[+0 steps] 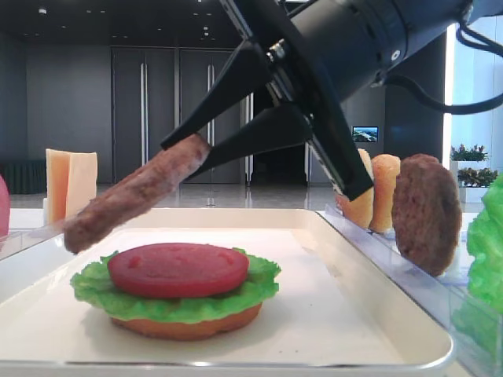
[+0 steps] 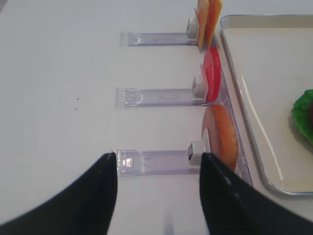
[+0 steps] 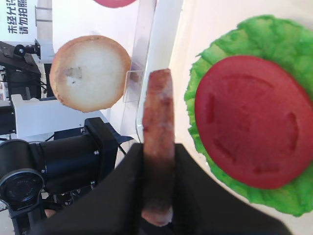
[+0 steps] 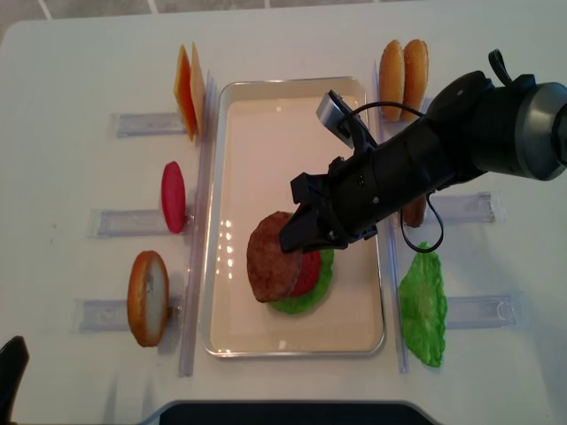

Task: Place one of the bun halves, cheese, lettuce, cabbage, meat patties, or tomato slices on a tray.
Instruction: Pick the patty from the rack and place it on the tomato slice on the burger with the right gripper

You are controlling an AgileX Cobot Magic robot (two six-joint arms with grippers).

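Holding: the right gripper (image 4: 297,232) is clenched on a meat patty (image 4: 270,258), its two black fingers (image 1: 236,75) pinching the patty by one edge.
Patty position: it hangs tilted above the tray (image 4: 257,115), over the left part of the stack, not touching it; in the low front view its free end dips toward the tray's left rim.
Stack on tray: a bun half (image 1: 185,323) lies flat at the bottom, a lettuce leaf (image 1: 177,302) on it, a tomato slice (image 1: 178,269) on top.
Right wrist view: the patty (image 3: 158,142) is seen edge-on between the fingers, with the tomato slice (image 3: 252,127) and lettuce (image 3: 274,34) just to its right.
Left gripper: the left gripper (image 2: 159,188) hovers over the table beside the near left rack (image 2: 154,161), well away from the tray; its dark fingers (image 2: 222,196) stand apart in the wrist view with nothing between them, so it counts as open.
Left racks: cheese slices (image 4: 186,87) stand on edge at the far rack, a second tomato slice (image 4: 174,197) in the middle one, another bun half (image 4: 148,297) in the near one.
Right racks: two bun halves (image 4: 404,78) stand upright at the far end, a second patty (image 1: 426,212) stands in front of them in the low view, and a lettuce piece (image 4: 423,307) lies near the front.
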